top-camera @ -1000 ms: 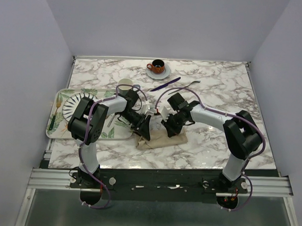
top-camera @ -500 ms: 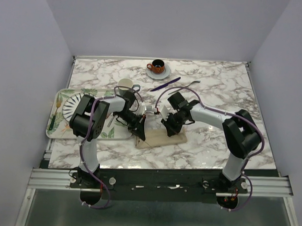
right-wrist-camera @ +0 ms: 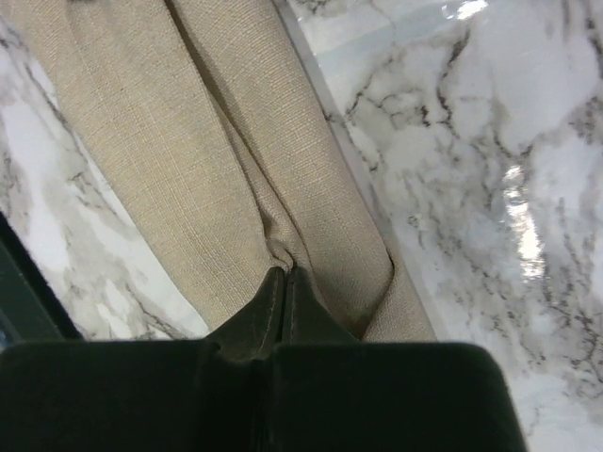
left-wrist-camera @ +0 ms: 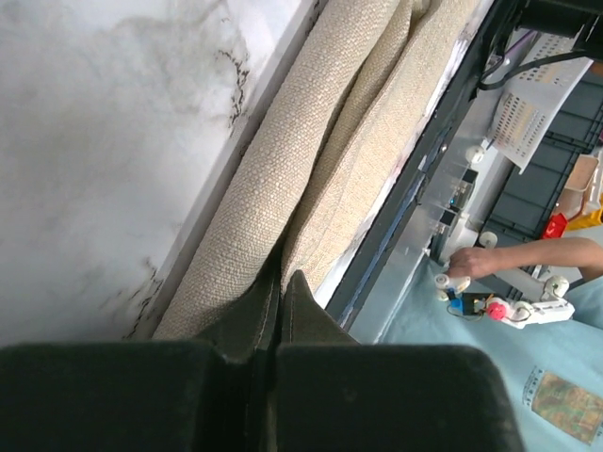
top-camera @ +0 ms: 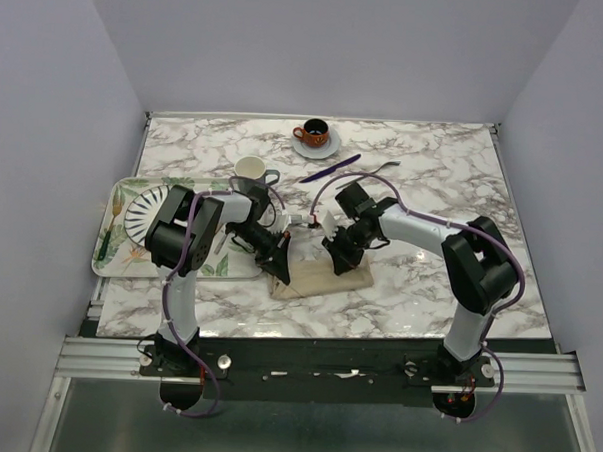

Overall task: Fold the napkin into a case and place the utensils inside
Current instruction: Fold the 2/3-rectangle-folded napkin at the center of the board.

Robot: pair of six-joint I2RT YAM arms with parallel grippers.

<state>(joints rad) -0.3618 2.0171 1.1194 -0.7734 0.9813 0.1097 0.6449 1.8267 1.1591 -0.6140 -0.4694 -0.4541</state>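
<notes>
Napkin (top-camera: 324,280) lies folded into a long strip on the marble table (top-camera: 419,291), near the front edge, just right of the tray (top-camera: 113,240).

Left gripper (top-camera: 280,269) is at the strip's left end, jaws pinched together on a fold of cloth (the wrist view shows the weave bunched right at the tips).

Right gripper (top-camera: 338,260) is in the middle of the strip's width, about midway, jaws likewise closed on a pucker of napkin. Whether the folds already make a pocket is hard to say from here.

Knife (top-camera: 329,168) and fork (top-camera: 370,171) lie roughly parallel farther back on the table, well apart from the napkin, neither gripper touching them.

Cup (top-camera: 314,132) on a saucer sits behind them. A pale mug (top-camera: 251,169) stands near the tray's far corner.
</notes>
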